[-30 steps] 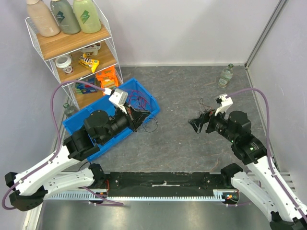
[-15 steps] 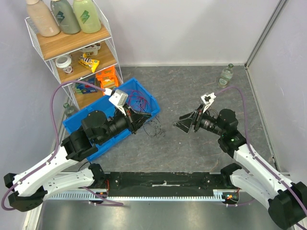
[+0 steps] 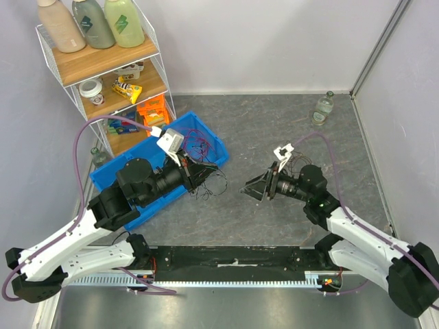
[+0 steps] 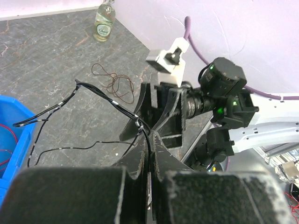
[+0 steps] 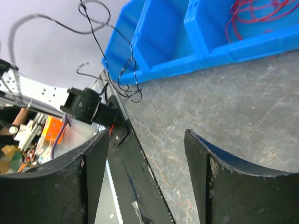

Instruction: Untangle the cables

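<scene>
Your left gripper (image 4: 148, 140) is pressed together on the black cable (image 4: 114, 103), pinching it right at the fingertips, just off the near right corner of the blue bin (image 3: 104, 177). From the pinch the cable lifts away in a long arc and then falls in thin, loose loops. In the right wrist view those loops hang in front of the bin's outer wall and reach down to the grey floor (image 3: 260, 130) beside it.

Your right gripper (image 5: 145, 135) sits to the right of the bin and clear of it, level with that same corner. It points back toward the bin and faces the left gripper. Its fingers are spread wide, and bare floor and part of a dark rail show between them. The black cable's loops lie ahead of its fingertips and do not touch them.

Inside the bin, the red cables (image 3: 199, 142) lie in a scribbled bunch in a compartment at its right end.

Further right of the bin, beyond the right gripper, a dark looped cable (image 4: 112, 81) lies flat on the floor by itself.

A glass bottle (image 3: 324, 106) stands upright well apart from the bin, far to its right against the back wall. A wire shelf (image 3: 103, 68) stands just behind the bin's left end, with three bottles (image 3: 92, 24) on its top board.
</scene>
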You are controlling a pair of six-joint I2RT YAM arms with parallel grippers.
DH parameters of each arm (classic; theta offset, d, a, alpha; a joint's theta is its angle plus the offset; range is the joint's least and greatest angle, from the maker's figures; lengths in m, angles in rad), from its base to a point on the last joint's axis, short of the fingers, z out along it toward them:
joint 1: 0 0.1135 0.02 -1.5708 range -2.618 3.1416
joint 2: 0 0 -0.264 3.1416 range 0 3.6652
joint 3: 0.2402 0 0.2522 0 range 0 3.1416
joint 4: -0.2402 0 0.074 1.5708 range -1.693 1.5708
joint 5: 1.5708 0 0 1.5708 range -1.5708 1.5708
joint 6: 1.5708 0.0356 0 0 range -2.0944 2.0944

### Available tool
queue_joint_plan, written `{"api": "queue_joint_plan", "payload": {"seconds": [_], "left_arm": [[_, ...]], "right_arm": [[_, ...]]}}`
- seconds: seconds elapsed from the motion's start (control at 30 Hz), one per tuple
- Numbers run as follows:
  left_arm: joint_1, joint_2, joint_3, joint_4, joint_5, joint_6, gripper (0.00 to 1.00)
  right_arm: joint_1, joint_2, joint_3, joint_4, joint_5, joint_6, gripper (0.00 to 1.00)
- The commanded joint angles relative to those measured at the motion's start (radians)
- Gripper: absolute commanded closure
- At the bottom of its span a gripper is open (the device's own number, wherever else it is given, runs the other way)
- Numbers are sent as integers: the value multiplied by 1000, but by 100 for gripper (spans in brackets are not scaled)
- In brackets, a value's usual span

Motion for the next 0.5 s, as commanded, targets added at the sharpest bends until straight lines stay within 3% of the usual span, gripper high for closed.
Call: {"api": "queue_joint_plan", "payload": {"seconds": [0.0,0.17,0.47], "left_arm": [[2,-17,3,33,5,-27,98],[1,-26,3,27,0,-30,98],[2,-28,0,46,18,-45,98]], "right_arm": [[101,74,-13,126,76,7,30],[189,195,-17,251,97,37,34],[204,212,-31,254,164,22,38]]}}
